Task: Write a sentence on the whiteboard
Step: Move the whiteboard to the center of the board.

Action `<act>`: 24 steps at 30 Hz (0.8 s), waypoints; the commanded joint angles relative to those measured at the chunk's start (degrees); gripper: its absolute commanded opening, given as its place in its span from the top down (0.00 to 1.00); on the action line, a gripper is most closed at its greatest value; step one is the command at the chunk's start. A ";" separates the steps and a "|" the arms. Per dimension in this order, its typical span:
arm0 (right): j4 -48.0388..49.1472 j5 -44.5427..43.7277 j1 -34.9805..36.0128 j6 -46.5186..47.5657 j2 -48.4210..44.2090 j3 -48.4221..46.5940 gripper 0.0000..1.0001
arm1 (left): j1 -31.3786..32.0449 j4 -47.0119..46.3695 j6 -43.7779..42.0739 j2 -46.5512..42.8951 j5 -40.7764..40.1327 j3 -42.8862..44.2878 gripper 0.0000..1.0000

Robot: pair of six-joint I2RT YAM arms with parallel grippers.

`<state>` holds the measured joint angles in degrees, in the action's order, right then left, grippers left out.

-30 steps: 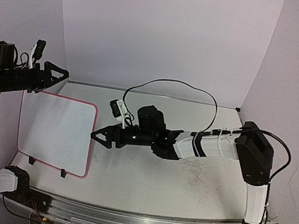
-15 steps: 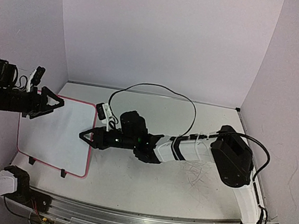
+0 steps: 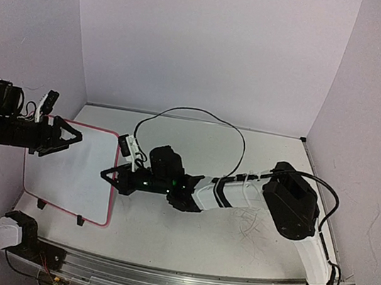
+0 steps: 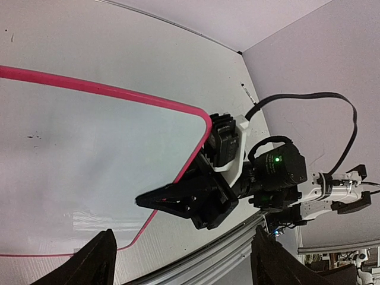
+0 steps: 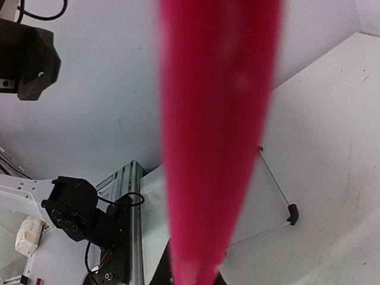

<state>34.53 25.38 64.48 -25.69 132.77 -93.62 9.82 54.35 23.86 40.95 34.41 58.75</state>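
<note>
While the right claw (image 3: 109, 175) sits at the right edge of the whiteboard (image 3: 64, 170), left of centre in the top view, I read it as clamped shut on the pink frame (image 5: 219, 119). The rim fills the middle of the right wrist cam, too close and blurred to see the pads themselves. The left wrist cam shows its tip lapping over the same edge. The left claw (image 3: 67, 143) hovers over the board's upper left corner with jaws wide apart, holding nothing.

The board lies at the left of the table (image 3: 182, 245), its two black clip feet (image 3: 80, 221) on the near edge. The surface is blank: no sentence yet, and I see no marker in any cam, so writing can't begin as things stand.

Risks from here, IMO:
- The pinch is on a thin rim at one side only. A pull or lift could make the board pivot around the claw or slip out.
- The clip feet may snag on the table if the board is dragged, twisting it in the grip.
- The open left claw is v. close above the board. If the board tips up, the two could hit.
- The cable (image 3: 195, 111) loops above the right arm and could catch when the arm swings.
</note>
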 commanded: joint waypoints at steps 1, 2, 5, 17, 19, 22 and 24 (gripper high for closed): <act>0.98 -4.82 -1.37 4.70 -0.24 0.57 1.00 | 0.15 -0.28 -0.53 0.10 0.99 -0.23 0.21; 0.98 -4.61 -1.71 4.80 -0.12 0.49 1.00 | 0.18 -0.21 -0.24 0.24 0.82 -0.64 0.21; 0.81 -4.39 -3.18 4.79 0.08 0.41 1.00 | 0.16 0.24 0.40 1.09 0.52 -2.36 0.22; -1.19 1.83 -8.27 7.75 1.78 -1.81 1.00 | 0.41 0.77 6.79 1.98 -4.35 -9.40 0.31; -1.14 -0.47 -8.45 8.31 1.42 -1.08 1.00 | 1.05 0.77 8.78 1.13 -5.97 -11.81 0.33; -1.25 -0.93 -10.05 8.99 1.76 -1.70 1.00 | 2.96 0.62 11.23 -0.01 -9.56 -14.11 0.34; -1.22 1.60 -12.08 8.92 2.48 -2.53 1.00 | 4.13 -0.14 12.32 0.50 -11.53 -14.98 0.34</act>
<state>34.61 33.16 58.23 -22.25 133.15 -93.70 11.92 55.00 32.22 42.17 28.28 45.02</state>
